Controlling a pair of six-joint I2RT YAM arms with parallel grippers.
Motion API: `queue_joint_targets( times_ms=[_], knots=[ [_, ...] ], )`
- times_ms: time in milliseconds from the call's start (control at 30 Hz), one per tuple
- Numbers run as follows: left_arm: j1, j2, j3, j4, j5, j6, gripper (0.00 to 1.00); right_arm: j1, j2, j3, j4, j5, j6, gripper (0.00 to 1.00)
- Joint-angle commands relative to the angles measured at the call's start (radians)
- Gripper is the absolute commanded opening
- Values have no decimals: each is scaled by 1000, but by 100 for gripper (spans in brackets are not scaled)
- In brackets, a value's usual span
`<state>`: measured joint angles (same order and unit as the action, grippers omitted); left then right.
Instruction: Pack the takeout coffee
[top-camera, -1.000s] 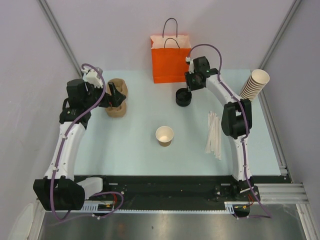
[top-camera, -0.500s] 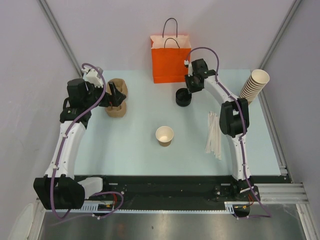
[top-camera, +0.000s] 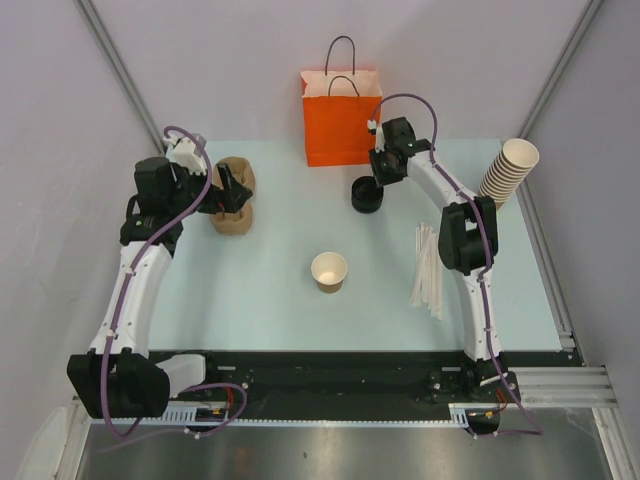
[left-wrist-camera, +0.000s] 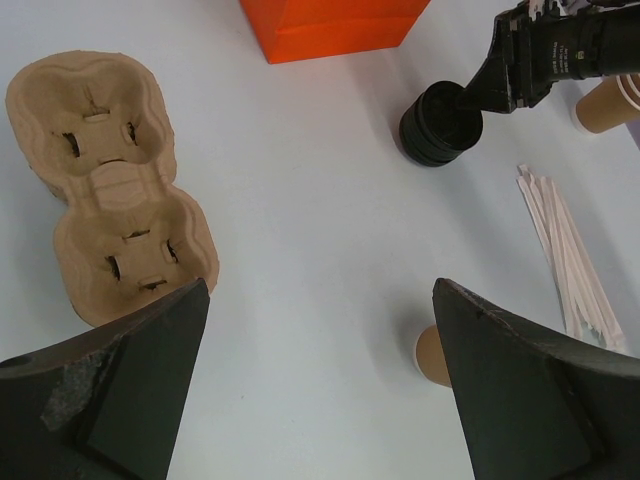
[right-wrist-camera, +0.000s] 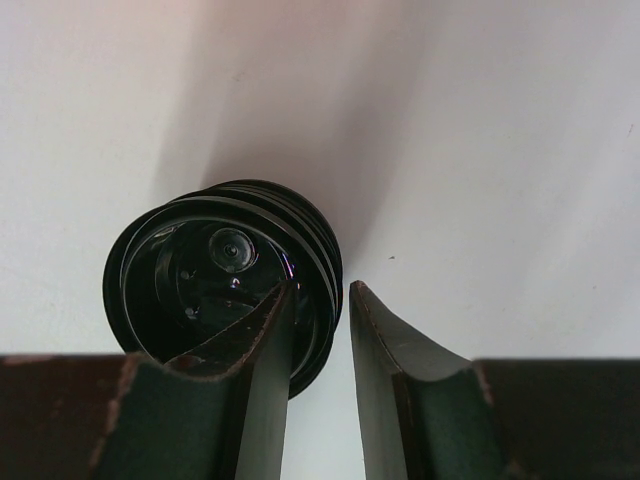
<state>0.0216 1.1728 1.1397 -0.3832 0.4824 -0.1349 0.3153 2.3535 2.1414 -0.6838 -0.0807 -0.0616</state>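
No takeout coffee with a lid on is in view. A lidless brown paper cup stands mid-table. My right gripper is down at the stack of black lids. One finger sits inside the top lid and the other outside the rim. Its jaws are narrow but open, with a sliver of table showing beside the stack. My left gripper hangs wide open and empty over the table, beside the cardboard cup carrier.
The orange paper bag stands upright at the back centre. A leaning stack of tan cups is at the right edge. White paper-wrapped sticks lie front right.
My right gripper's jaws have narrowed around the rim of the lid stack, and the wrist has come down slightly. The left arm has not moved.
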Motion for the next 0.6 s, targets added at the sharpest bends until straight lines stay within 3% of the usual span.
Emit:
queue_joint_targets(
  times_ms=[0, 567],
  knots=[
    [-5, -1, 34, 24, 28, -26, 99, 10, -31, 57, 6, 22, -7, 34],
    [-6, 4, 34, 26, 33, -34, 100, 16, -54, 61, 12, 45, -10, 32]
  ],
)
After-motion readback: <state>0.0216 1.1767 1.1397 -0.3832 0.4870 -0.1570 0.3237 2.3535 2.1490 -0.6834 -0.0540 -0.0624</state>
